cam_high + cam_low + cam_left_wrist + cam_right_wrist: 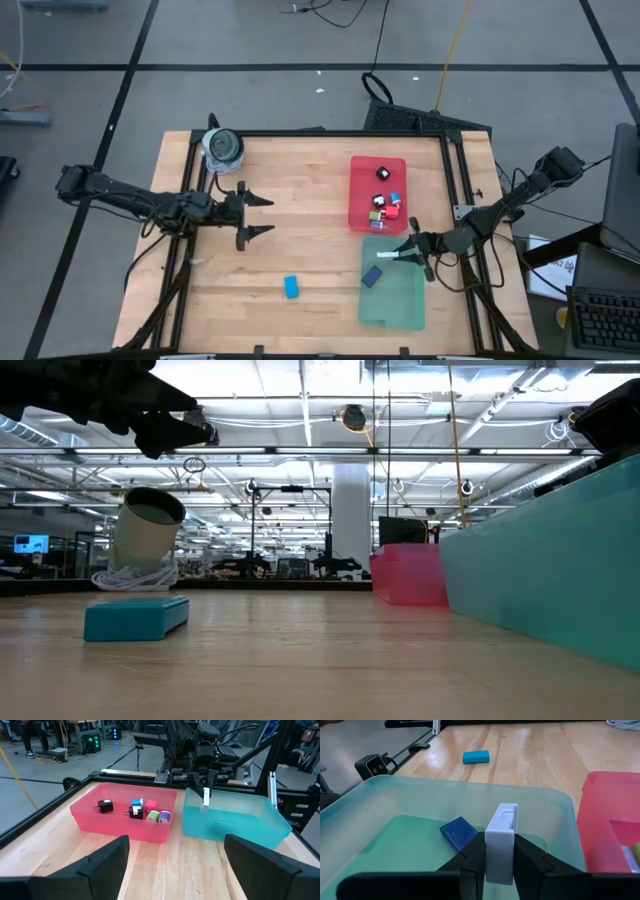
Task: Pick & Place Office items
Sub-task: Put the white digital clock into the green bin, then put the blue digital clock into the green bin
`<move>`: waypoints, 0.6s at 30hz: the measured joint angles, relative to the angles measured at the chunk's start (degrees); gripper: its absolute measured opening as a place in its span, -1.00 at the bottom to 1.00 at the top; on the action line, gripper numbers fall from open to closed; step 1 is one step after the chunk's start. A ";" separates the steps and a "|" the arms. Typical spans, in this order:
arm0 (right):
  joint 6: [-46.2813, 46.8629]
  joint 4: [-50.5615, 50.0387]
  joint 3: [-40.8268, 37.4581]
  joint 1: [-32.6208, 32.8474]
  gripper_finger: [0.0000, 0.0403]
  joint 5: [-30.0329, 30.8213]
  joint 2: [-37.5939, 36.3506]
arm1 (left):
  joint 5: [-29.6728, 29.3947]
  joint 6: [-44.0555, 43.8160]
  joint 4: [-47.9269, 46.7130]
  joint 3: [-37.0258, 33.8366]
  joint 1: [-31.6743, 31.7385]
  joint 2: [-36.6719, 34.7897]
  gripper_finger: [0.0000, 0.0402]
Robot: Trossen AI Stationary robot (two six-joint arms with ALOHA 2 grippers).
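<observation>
Holding a white tag (500, 844) over the green tray (393, 298): right gripper (500, 856), clamped. Left gripper (256, 216) wide, empty, above bare wooden tabletop (300, 235); grey floor around.

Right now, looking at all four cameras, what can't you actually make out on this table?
- Gripped sides of the white tag: hidden by the right pincer's fingers, right wrist view.
- Small pieces in the red tray: too small to identify, high view.
- Green tray's contents: blocked by its wall, low view.
- Left pincer's base: cut off by the picture's edge, left wrist view.
</observation>
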 joint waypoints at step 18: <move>0.41 6.53 0.00 0.00 -0.43 0.02 0.00 | -0.02 -0.03 -0.02 0.04 0.00 0.07 0.63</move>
